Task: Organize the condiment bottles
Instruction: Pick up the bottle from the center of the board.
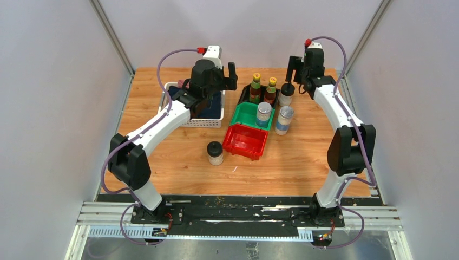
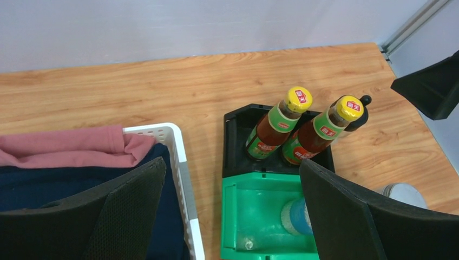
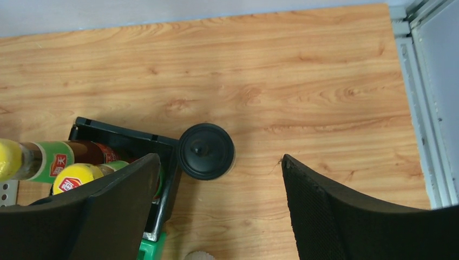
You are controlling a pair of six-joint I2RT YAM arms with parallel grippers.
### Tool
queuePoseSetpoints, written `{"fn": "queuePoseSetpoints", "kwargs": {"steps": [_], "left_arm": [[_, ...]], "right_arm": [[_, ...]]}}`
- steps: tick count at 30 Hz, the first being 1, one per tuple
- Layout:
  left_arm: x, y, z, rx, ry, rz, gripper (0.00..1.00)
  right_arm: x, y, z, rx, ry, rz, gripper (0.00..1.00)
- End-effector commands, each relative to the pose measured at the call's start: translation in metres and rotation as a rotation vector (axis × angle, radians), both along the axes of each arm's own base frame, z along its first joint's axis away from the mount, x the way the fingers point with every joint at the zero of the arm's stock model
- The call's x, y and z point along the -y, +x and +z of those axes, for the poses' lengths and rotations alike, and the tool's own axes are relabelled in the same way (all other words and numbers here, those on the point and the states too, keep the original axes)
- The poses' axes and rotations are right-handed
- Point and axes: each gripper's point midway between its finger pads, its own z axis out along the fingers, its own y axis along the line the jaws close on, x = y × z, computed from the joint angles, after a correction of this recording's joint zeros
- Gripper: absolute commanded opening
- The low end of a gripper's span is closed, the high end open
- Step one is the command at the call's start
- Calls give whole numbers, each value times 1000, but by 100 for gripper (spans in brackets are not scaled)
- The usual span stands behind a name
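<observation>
From my seat, the left pincer (image 2: 231, 168) is released. Its two black fingers (image 2: 130, 211) are spread wide with nothing between them, and it hangs over the far middle of the surface (image 1: 303, 157), above the gap between the white basket (image 1: 192, 123) and the row of bins. The two sauce bottles (image 2: 276, 127) stand upright side by side in the black bin (image 2: 234, 141), the farthest of the three, with their yellow caps up. Next nearer is the green bin (image 1: 244, 115), and one shaker (image 1: 263, 114) stands in its right part. The other shaker (image 1: 284, 119) stands on the bare wood just right of that bin. The red bin (image 1: 243, 142) is the nearest, and the near jar (image 1: 215, 153) stands alone on the surface just to its left, black lid up. The far jar (image 3: 205, 151) stands by the far right corner of the black bin; I cannot tell whether it touches the bin. The right pincer (image 3: 219, 162) is released as well and hangs above that jar. In my right wrist view the lid shows between the fingertips, closer to the left one, and neither pad meets it. The basket holds dark blue cloth (image 2: 32, 184) with a pink piece (image 2: 65, 149) at its far end.
</observation>
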Motion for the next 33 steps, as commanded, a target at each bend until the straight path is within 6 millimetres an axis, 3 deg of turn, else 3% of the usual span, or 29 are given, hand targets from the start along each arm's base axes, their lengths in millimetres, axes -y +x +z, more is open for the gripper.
{"fn": "queuePoseSetpoints", "kwargs": {"steps": [1,5,10,13,18,25,33], "left_arm": [[-3,0,3,-18,-16,39,99],[0,5,3,-18,-56,60,98],[10,6,7,-6,-90,48,97],[14,-1,13,22,-65,35,97],[10,-12,29,81,-68,39,97],[3,-33,42,136,-29,75,97],[-11,-52,40,163,-32,122,97]], "right_arm": [[-2,-9,-22,-51,51,-19,86],[-3,-32,-22,-38,69,-32,85],[-8,-65,0,25,40,-28,84],[-12,-84,17,75,-5,-22,84],[-25,-110,26,99,-57,-5,82],[-27,-137,25,152,-48,-47,79],[-27,-168,31,220,-51,-55,74]]}}
